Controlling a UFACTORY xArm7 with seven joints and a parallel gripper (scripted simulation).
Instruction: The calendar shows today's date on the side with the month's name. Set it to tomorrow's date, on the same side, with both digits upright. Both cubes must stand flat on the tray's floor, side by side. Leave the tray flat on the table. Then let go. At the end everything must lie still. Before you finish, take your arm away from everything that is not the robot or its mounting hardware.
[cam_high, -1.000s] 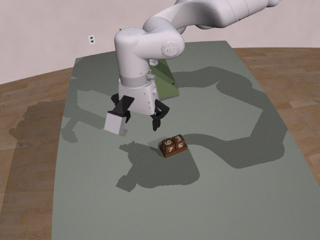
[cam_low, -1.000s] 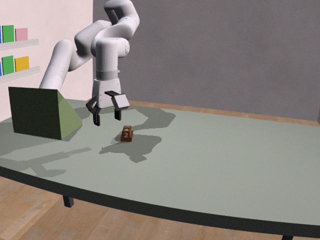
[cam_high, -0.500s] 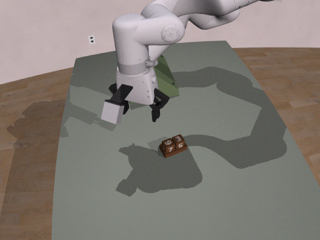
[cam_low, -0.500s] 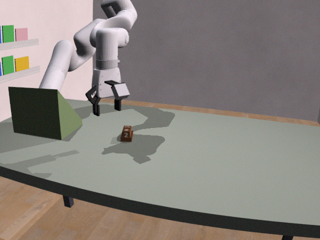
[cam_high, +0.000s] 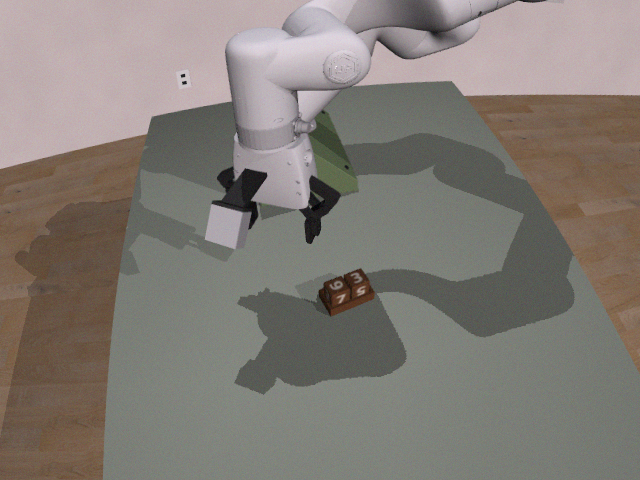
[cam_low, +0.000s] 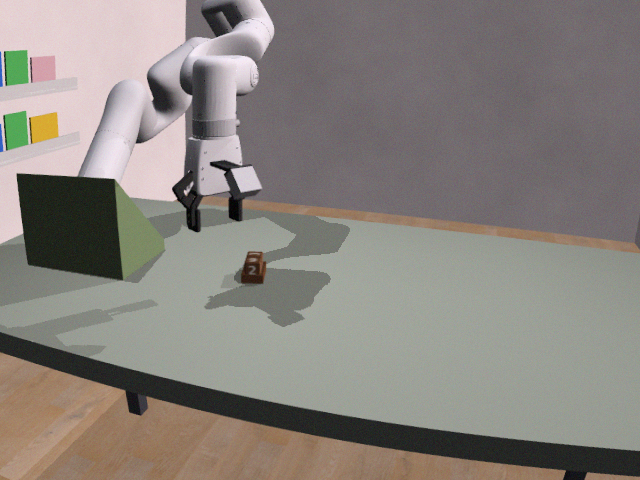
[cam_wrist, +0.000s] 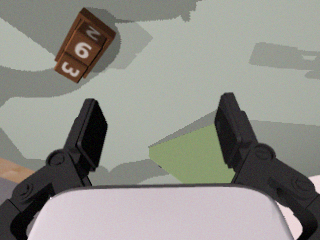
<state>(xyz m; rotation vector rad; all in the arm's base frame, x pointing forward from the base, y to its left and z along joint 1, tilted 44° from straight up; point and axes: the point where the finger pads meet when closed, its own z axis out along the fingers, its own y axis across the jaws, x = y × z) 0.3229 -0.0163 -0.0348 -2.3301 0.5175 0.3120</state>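
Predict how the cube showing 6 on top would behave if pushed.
The cube showing 6 looks rigid, so it probably won't deform. Flat-faced, it should slide or tip rather than roll. Its neighbour, the cube showing 3, would likely resist a push that way.

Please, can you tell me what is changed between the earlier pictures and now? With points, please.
The gripper (cam_high: 281, 232) (cam_low: 215, 224) (cam_wrist: 159, 109) has moved upward, farther above the table. Nothing was visibly taken hold of or let go. The cubes (cam_high: 338, 292) (cam_low: 252, 269) (cam_wrist: 82, 49) and their tray (cam_high: 351, 304) (cam_low: 252, 280) (cam_wrist: 94, 13) stayed in place, showing the same digits.
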